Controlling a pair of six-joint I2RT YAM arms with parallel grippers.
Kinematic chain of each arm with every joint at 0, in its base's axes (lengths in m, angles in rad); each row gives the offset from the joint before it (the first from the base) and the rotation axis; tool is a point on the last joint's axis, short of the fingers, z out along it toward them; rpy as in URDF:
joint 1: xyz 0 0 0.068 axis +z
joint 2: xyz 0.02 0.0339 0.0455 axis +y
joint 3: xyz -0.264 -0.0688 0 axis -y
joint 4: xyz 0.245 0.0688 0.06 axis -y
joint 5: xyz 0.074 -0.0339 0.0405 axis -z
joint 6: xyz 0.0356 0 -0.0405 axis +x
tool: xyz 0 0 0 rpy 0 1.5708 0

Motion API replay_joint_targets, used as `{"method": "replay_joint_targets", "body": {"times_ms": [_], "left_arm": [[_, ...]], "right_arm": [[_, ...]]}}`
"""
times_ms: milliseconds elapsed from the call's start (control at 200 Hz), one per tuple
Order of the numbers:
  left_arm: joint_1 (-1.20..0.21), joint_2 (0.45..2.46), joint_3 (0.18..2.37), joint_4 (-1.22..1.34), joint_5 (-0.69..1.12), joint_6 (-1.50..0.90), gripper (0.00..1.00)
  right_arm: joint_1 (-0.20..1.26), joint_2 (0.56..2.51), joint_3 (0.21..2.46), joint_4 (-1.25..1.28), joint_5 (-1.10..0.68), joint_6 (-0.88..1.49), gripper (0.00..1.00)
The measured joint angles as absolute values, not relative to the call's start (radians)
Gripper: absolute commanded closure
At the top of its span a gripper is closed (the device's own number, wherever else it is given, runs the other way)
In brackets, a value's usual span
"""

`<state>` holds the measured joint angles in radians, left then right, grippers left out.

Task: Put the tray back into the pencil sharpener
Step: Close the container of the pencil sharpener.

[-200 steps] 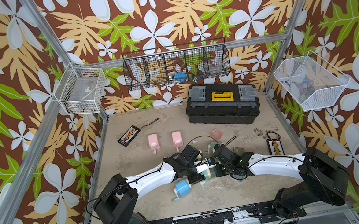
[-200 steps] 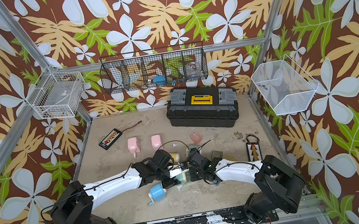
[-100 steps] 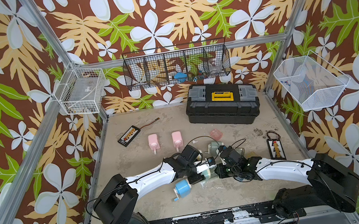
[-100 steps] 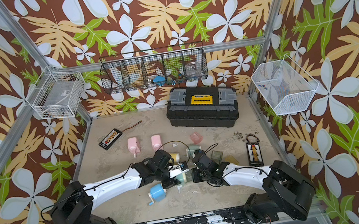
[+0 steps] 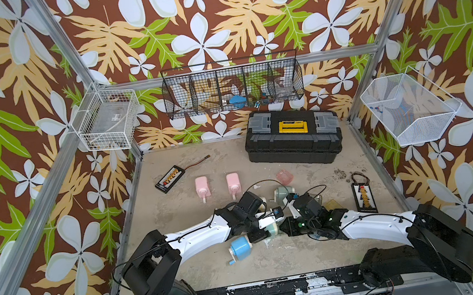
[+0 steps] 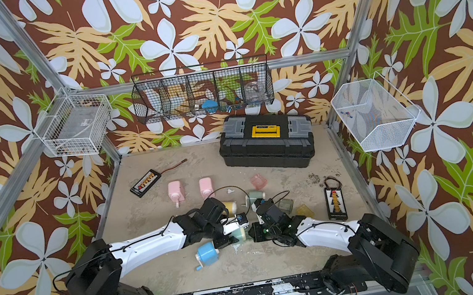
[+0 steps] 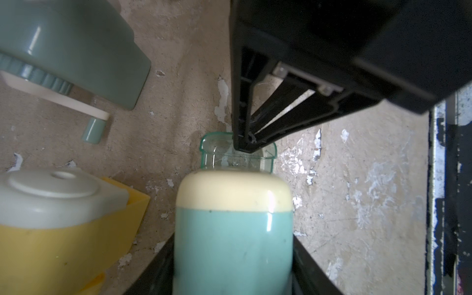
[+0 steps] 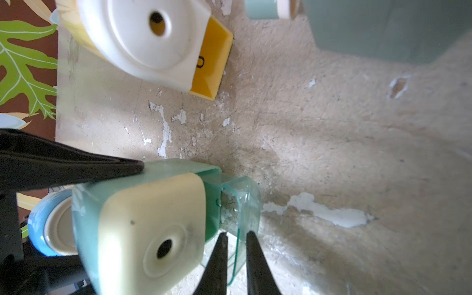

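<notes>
Pencil sharpener (image 7: 233, 229): the mint one with the cream face was held just beside the blue sharpener (image 5: 240, 246), its drawer mouth turned toward the right arm.
Left gripper (image 5: 269, 226): it was clamped on the sharpener's body, a finger pressed along each side. No shift from a second before was noted in the top views.
Tray (image 8: 240, 201): the clear green tray was seen part-way in the mouth — its outer end still stuck out over the table (image 8: 332, 140).
Right gripper (image 8: 236, 233): the fingertips were set astride the tray's thin outer wall with a narrow gap between them. Whether the wall was pinched or merely straddled could not be told.
Change: over the last second the right arm was swung lower and stretched out flatter, while its tip was kept at the tray.
Meaning: the push was judged to have been lined up with the slot — the tray was not yet seated, and a straight shove inward was still needed.
Risk: a skewed push was judged likely to jam the thin wall against the mouth.
</notes>
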<state>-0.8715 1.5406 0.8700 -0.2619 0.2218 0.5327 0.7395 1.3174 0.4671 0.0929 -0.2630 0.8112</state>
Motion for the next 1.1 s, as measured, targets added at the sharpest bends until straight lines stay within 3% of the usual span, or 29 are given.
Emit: {"method": "replay_joint_targets", "body": {"times_ms": [210, 405, 611, 1096], "left_arm": [[-0.871, 1.539, 0.867, -0.258, 0.218, 0.533, 0.63], [-0.871, 1.539, 0.864, -0.254, 0.218, 0.533, 0.75], [-0.871, 1.539, 0.861, -0.249, 0.218, 0.532, 0.82], [-0.871, 1.536, 0.849, -0.227, 0.224, 0.533, 1.0]], "right_arm": [[0.732, 1.19, 0.441, 0.088, -0.252, 0.811, 0.7], [0.718, 1.172, 0.419, 0.025, -0.158, 0.818, 0.79], [0.719, 1.242, 0.437, 0.017, -0.152, 0.825, 0.85], [0.723, 1.375, 0.464, 0.128, -0.27, 0.796, 0.88]]}}
